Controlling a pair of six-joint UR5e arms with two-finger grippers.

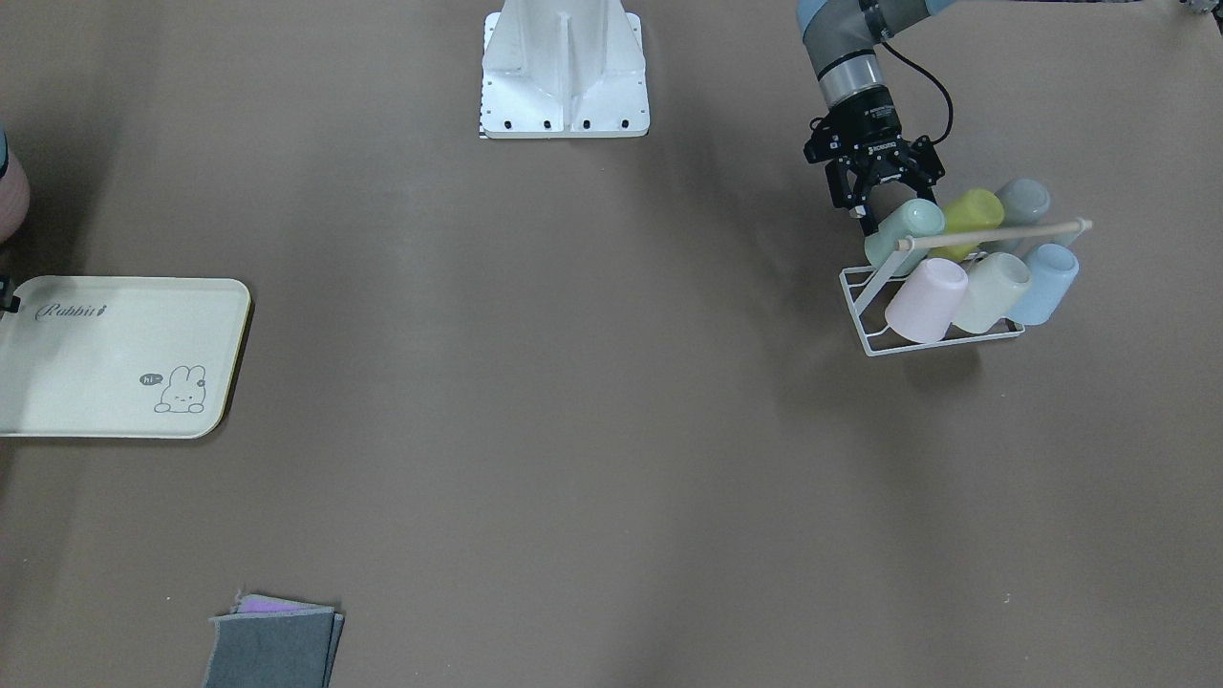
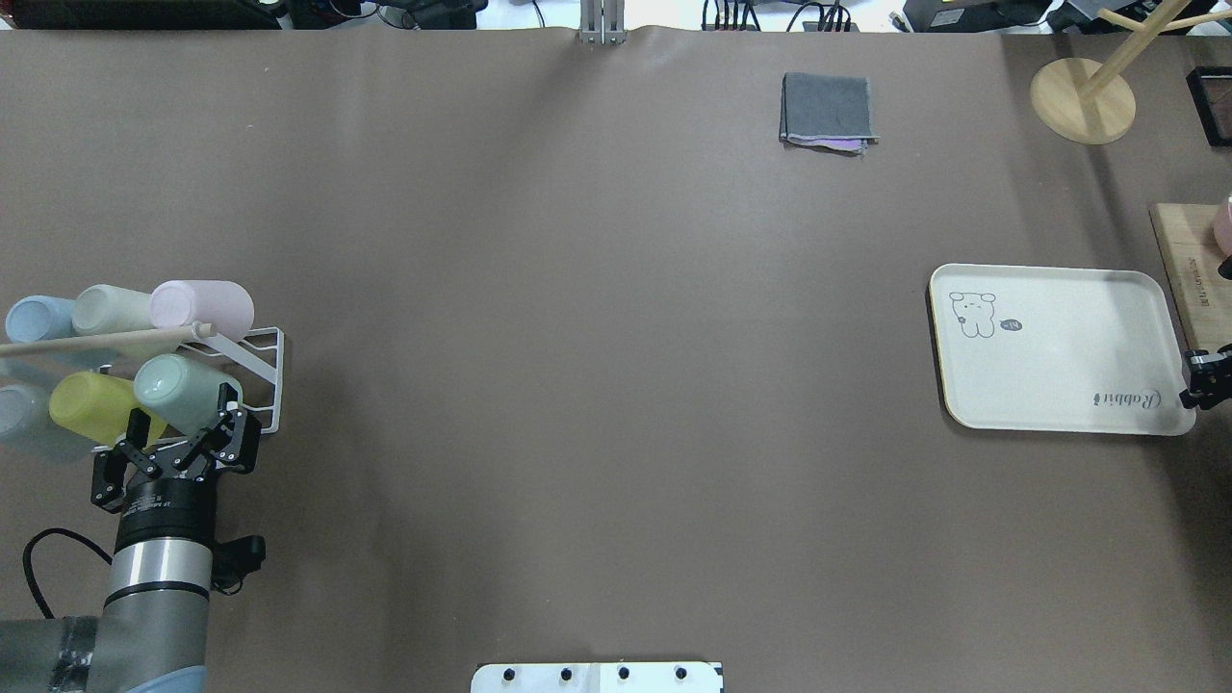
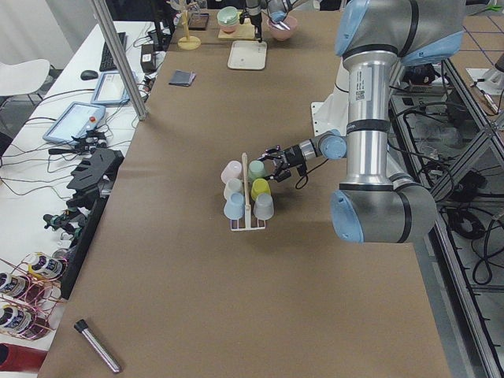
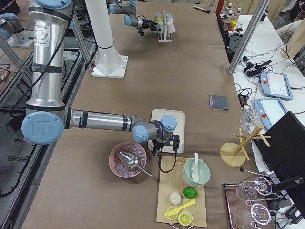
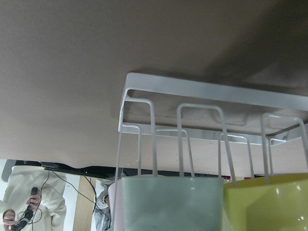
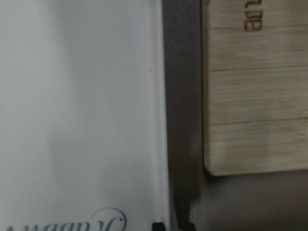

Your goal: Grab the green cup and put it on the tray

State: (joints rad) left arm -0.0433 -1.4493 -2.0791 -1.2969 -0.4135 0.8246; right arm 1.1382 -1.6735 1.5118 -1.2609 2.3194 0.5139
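A robotics lab is showing: silver-and-blue jointed robot arms [image 3: 368, 94] are standing at a brown-covered table [image 1: 573, 430], while grey touchscreen teach pendants [image 4: 272, 83] and tangled black cables [image 3: 39, 153] are lying on white side desks [image 3: 24, 201].

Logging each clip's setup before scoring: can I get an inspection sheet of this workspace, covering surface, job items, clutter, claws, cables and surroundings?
Surface: brown table cover, flat, no spills seen.
Job's things: mint-green plastic cup resting tilted on white wire rack; cream rectangular "Rabbit" tray far across the table, cup not yet on it.
Clutter: five other pastel cups on the rack; folded grey cloth; wooden board.
Claws: left claw open, straddling the mint cup; right claw at the tray's edge, state unclear.
Cables: black cable looped by the left wrist.
Surroundings: white operator desk with tablets.
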